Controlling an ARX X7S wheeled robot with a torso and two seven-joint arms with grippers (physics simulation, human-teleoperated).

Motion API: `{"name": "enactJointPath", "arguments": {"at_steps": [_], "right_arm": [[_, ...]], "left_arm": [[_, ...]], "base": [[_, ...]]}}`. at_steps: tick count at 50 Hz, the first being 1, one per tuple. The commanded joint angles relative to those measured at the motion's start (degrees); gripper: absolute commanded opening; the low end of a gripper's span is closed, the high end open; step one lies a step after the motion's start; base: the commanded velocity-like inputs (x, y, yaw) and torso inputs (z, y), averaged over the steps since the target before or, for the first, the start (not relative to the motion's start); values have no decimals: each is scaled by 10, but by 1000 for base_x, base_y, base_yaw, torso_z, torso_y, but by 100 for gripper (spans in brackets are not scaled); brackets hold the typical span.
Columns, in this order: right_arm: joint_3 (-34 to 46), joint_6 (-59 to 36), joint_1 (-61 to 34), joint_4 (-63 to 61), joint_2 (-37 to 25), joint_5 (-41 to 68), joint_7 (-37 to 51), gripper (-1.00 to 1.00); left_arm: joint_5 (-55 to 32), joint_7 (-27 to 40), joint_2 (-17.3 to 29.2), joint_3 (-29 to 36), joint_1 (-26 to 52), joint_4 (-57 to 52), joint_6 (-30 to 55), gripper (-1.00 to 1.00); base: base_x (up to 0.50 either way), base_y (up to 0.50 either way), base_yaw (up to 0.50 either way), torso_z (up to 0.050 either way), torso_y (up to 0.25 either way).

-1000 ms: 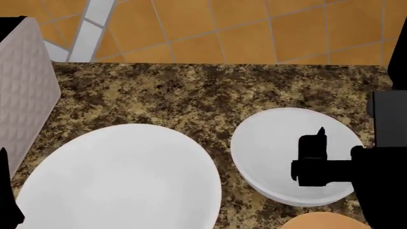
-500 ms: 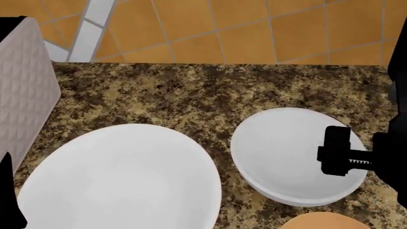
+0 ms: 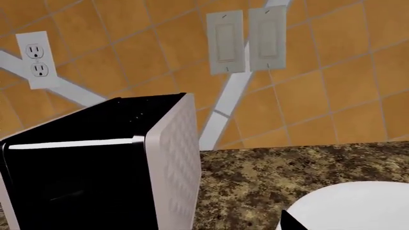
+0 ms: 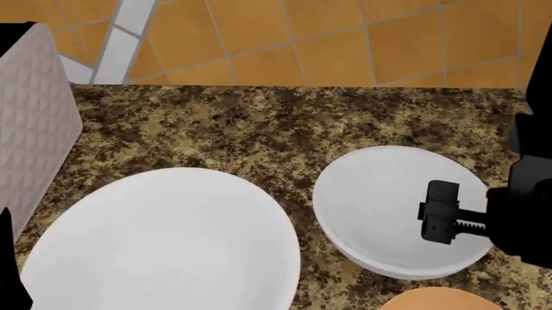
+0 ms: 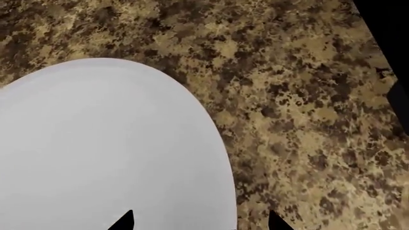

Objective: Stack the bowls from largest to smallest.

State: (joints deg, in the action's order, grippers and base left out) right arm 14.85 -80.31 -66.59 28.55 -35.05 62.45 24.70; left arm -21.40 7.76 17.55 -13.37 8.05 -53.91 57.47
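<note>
Middle-sized, plain white: the medium bowl (image 4: 379,213), resting on the speckled tabletop (image 4: 258,135) toward the right, just beside the largest bowl (image 4: 164,245) with a narrow strip of stone between them. Only a sliver of the smallest bowl (image 4: 438,301) in sight, orange-tan, at the near edge below the medium one.

Probably rigid and glazed, so smooth and apt to slip in a pinch; likely light enough for one arm, yet prone to tip if lifted from one side only. Best taken by the rim, one finger inside and one outside the wall, pressed firmly before any lift.

Hovers over the far-right part of that bowl: the right hand (image 4: 438,216). Spread, by the right wrist view, with the two dark fingertips (image 5: 124,221) well apart and the bowl's edge running between them; nothing pinched. Contact with the rim not clear from these views.

Of the left hand (image 3: 290,223), only a dark tip next to the largest bowl's rim; cannot tell whether spread or pressed together.

Open tabletop behind both bowls, up to the orange tiled wall (image 4: 345,39). A black-and-white appliance (image 4: 35,116) stands at the far left, close to the largest bowl, so little room on that side. Short, clear path leftward from medium bowl to largest, given a lift high enough to pass over the nearer rim.
</note>
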Motion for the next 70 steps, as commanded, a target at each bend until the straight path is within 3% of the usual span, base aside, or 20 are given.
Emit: {"name": "enactJointPath", "arguments": {"at_steps": [1, 10, 11, 23, 29, 37, 47, 52, 70], "right_arm": [[9, 13, -18, 34, 19, -16, -52, 100], [-16, 17, -8, 28, 20, 7, -46, 100], [-19, 23, -3, 26, 19, 8, -48, -100], [-125, 52, 8, -18, 8, 76, -3, -100], [-271, 67, 14, -54, 29, 203, 83, -100], [-338, 58, -2, -88, 55, 313, 190, -100], [-336, 43, -20, -148, 94, 515, 372, -100], [-299, 50, 17, -199, 127, 602, 435, -100], [-207, 72, 104, -282, 213, 664, 483, -100]], "left_arm": [[2, -9, -10, -17, -5, 8, -10, 100], [-3, -7, -8, -19, -5, 5, -9, 100], [-4, -7, -7, -21, -5, 4, -9, 100], [-8, -5, -4, -22, -8, 4, -11, 100], [-11, -3, -2, -24, -8, 1, -11, 100], [-12, 0, 0, -22, -8, 1, -13, 100], [-55, 4, 10, -101, 25, -24, 39, 100], [-78, 3, 17, -140, 37, -36, 62, 100], [-114, 16, 36, -183, 50, -46, 84, 100]], "base": [[0, 0, 0, 0, 0], [0, 0, 0, 0, 0], [0, 0, 0, 0, 0], [0, 0, 0, 0, 0], [0, 0, 0, 0, 0], [0, 0, 0, 0, 0], [0, 0, 0, 0, 0], [0, 0, 1, 0, 0], [0, 0, 0, 0, 0]]}}
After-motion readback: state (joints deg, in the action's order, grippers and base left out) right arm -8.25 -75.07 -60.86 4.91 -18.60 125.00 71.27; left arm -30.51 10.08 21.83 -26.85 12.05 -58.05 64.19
